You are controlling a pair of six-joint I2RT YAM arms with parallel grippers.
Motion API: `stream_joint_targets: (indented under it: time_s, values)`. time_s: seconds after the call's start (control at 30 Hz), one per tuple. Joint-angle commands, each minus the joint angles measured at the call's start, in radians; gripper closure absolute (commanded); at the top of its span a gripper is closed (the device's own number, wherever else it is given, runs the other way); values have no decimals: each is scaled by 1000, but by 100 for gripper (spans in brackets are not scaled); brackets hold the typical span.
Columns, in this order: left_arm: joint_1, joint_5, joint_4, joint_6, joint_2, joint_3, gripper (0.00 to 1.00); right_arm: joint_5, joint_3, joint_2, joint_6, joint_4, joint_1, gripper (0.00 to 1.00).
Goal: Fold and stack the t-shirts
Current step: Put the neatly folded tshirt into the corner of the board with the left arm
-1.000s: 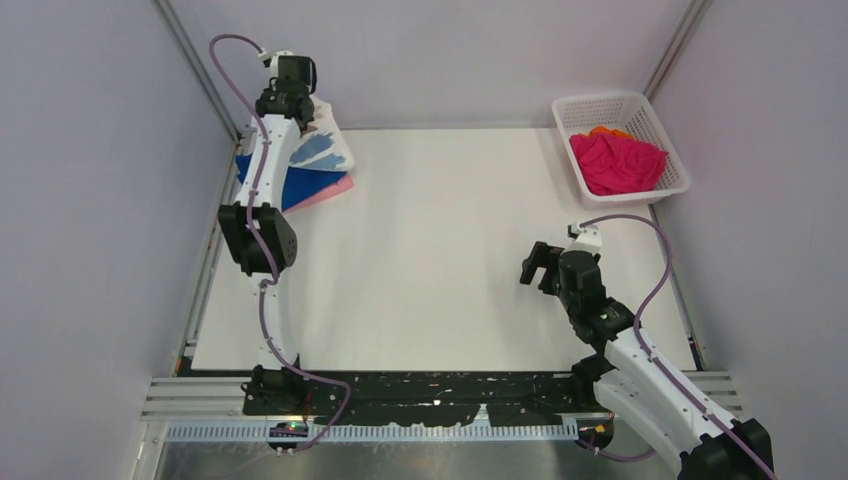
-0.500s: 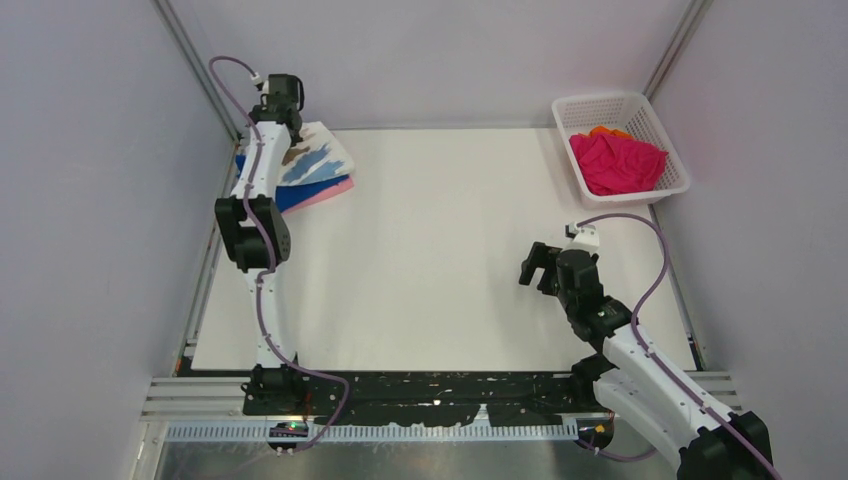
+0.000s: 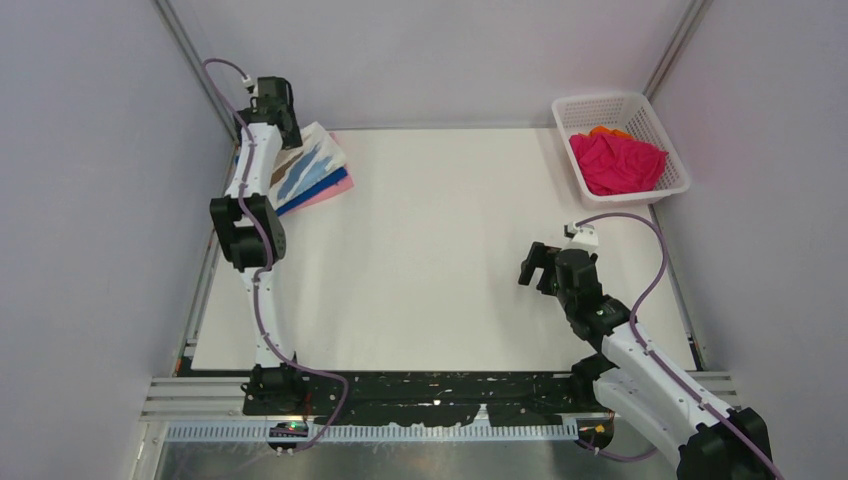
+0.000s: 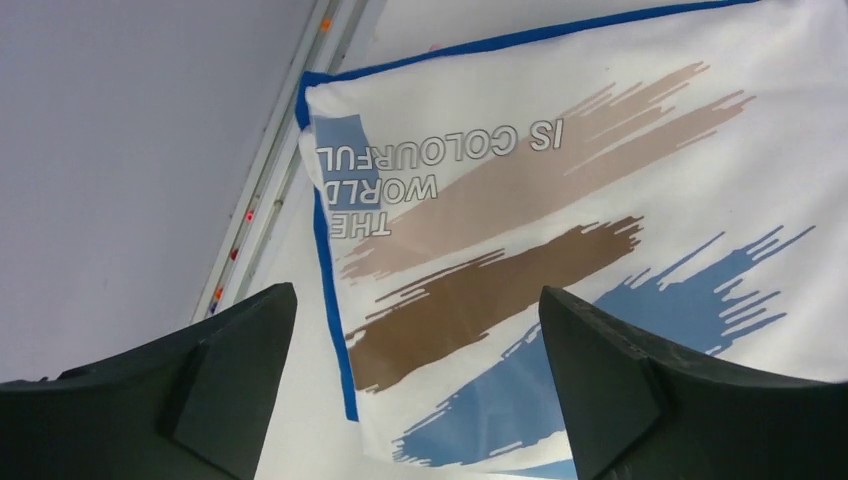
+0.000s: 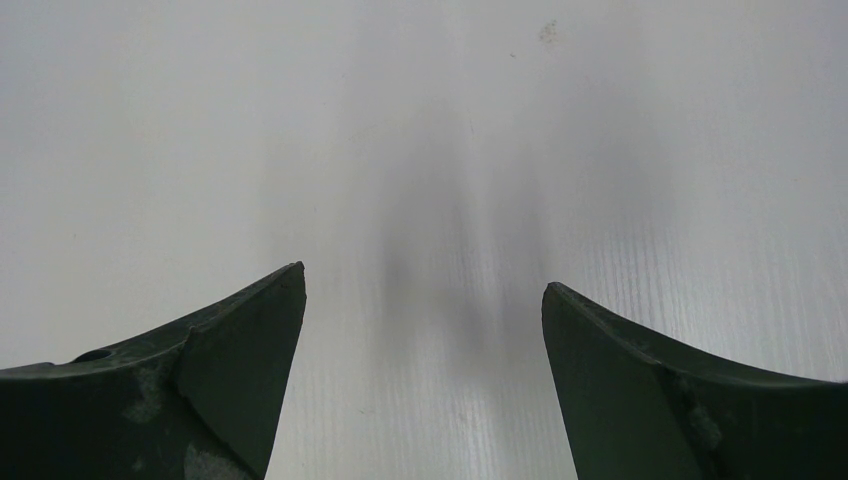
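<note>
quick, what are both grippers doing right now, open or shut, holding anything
Left gripper: open, holding nothing, above the folded white printed t-shirt.
Right gripper: open, holding nothing, over the table.

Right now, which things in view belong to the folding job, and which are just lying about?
Job:
white printed shirt, on top of the far-left stack
blue shirt, under it
pink shirt, at the bottom
magenta shirt, unfolded in the basket
orange shirt, behind it

Just there:
basket
table
</note>
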Motion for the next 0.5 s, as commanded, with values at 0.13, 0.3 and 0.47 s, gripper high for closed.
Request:
stream_joint_targets:
  time_s: [0.13, 0.3, 0.47]
  values:
    - [39, -21, 10, -40, 6, 23, 0, 21, 21, 1, -12, 42, -3, 5]
    - [42, 122, 7, -82, -23, 14, 0, 23, 20, 5, -12, 46, -3, 4]
    - [38, 324, 112, -150, -120, -89, 0, 21, 25, 14, -13, 47, -3, 5]
